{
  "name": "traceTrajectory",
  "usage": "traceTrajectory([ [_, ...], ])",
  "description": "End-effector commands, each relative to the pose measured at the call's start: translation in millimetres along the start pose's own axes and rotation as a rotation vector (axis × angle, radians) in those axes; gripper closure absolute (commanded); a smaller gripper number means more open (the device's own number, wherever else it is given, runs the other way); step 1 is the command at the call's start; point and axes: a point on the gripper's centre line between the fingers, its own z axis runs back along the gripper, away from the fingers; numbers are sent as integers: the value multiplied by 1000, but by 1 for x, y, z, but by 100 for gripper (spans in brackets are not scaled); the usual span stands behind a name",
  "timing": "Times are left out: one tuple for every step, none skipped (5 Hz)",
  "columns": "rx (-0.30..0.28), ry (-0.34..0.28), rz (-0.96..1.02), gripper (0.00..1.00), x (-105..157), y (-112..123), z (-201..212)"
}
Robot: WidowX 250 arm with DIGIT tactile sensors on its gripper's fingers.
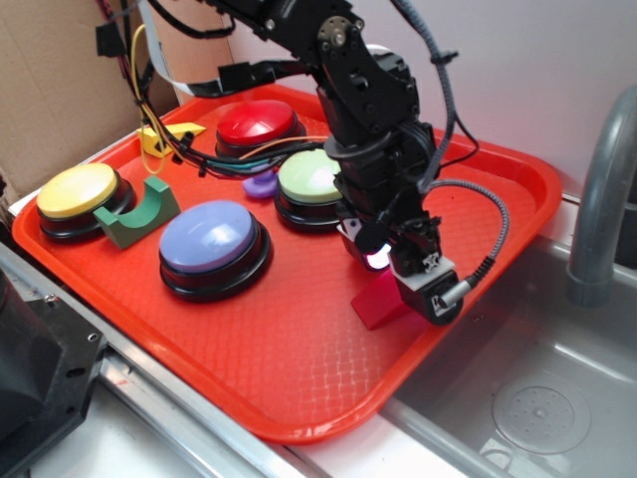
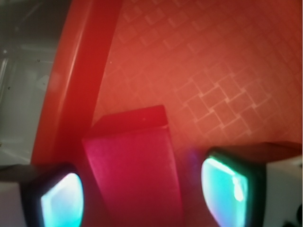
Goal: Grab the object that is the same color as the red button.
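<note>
Gripper hangs spread wide, gripping nothing, pads flanking the red wedge block, which sits on the red tray at five o'clock from the red button. Contact looks absent, though blurred. Best to close squarely on its flat sides.

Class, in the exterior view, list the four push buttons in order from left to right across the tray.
Yellow button → blue button → red button → green button.
</note>
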Motion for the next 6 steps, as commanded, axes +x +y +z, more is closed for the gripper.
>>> traceTrajectory([
  [27,36,68,100,-15,11,-10],
  [36,29,93,100,-12,17,-9],
  [32,27,104,100,-9,20,-6],
  [37,14,128,100,-12,19,8],
  [64,4,189,100,-19,20,53],
  [76,-32,238,100,-33,27,101],
])
